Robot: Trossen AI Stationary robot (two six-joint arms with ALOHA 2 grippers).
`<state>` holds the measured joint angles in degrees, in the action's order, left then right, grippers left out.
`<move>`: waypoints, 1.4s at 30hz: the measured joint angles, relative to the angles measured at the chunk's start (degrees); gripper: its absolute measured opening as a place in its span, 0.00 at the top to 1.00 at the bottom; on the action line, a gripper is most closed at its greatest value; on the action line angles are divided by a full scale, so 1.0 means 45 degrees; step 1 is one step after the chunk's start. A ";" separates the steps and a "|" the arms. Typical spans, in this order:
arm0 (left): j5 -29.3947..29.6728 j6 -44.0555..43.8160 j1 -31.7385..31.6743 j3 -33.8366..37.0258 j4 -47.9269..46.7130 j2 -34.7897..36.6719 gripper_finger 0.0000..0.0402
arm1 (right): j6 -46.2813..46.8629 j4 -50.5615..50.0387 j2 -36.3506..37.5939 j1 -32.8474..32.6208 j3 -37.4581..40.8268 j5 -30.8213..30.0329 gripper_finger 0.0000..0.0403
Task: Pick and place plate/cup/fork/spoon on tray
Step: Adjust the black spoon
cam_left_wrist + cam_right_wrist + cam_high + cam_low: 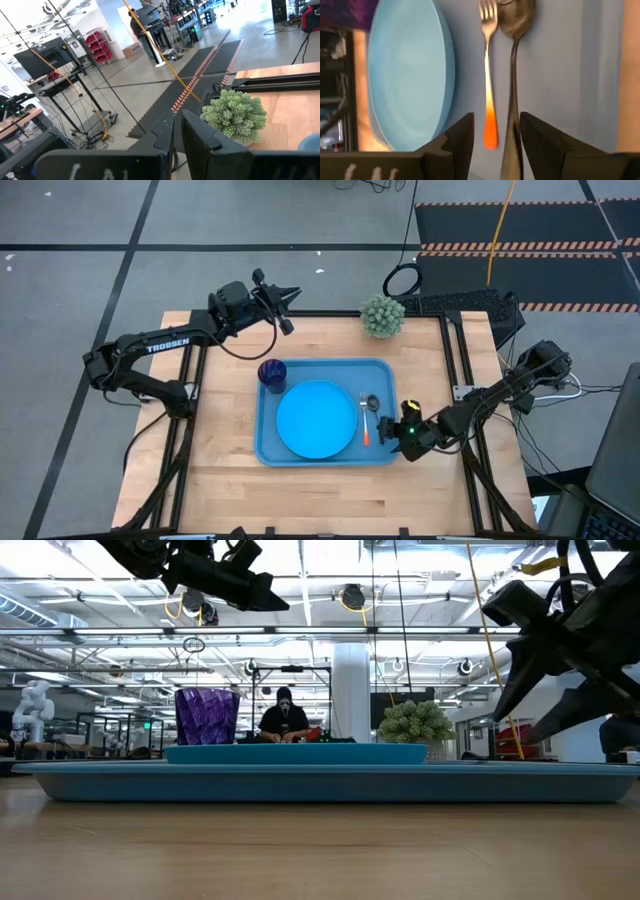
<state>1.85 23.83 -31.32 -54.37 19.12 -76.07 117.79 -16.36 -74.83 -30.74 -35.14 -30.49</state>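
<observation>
Right gripper [496, 142] fingers spread, holding nothing — spoon [514, 75] runs lengthwise between them, beside fork [489, 75] on tray [560, 60].

**Level with the tabletop**

The tray [320, 783] runs across nearly the whole width of the view, its raised rim a long blue band. Above that rim shows the plate [296, 753] — edge-on, a thin sky-blue slab. At its left end stands the cup [207, 716], purple and faceted. A small green plant [414, 723] sits farther back on the right. The left gripper [262, 590] hangs high at the upper left; the right gripper [545, 700] — fingers parted — hovers over the tray's right end. Far behind, a person [284, 718] stands at a bench.
</observation>
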 joint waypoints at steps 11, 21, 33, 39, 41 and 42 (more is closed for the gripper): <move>0.0000 -0.0036 -0.0002 0.0000 -0.0002 0.0000 0.91 | -0.0593 0.0221 0.0000 0.0000 0.0000 0.0154 0.63; 0.0000 -0.0039 0.0001 0.0000 -0.0007 0.0000 0.91 | -0.3900 -0.1181 0.0000 0.0524 -0.0001 -0.1010 0.63; -0.0008 0.0406 0.0091 0.0000 -0.1244 0.0005 0.91 | -1.5799 -0.1664 0.0015 0.3101 -0.0477 0.0379 0.63; -0.0015 0.0460 0.0555 0.0000 -0.2708 0.0005 0.91 | -2.0634 -0.1267 0.0015 0.3974 -0.0476 0.0460 0.63; -0.0010 0.0603 0.0793 0.0000 -0.3429 0.0005 0.91 | -2.1427 -0.1107 0.0015 0.4216 -0.0476 0.0499 0.63; -0.0010 0.0644 0.0920 0.0000 -0.3795 0.0005 0.91 | -2.1777 -0.1080 0.0015 0.4341 -0.0476 0.0565 0.63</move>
<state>1.80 26.73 -27.18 -54.37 2.04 -76.05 19.80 -21.22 -74.76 -11.21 -37.28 -27.95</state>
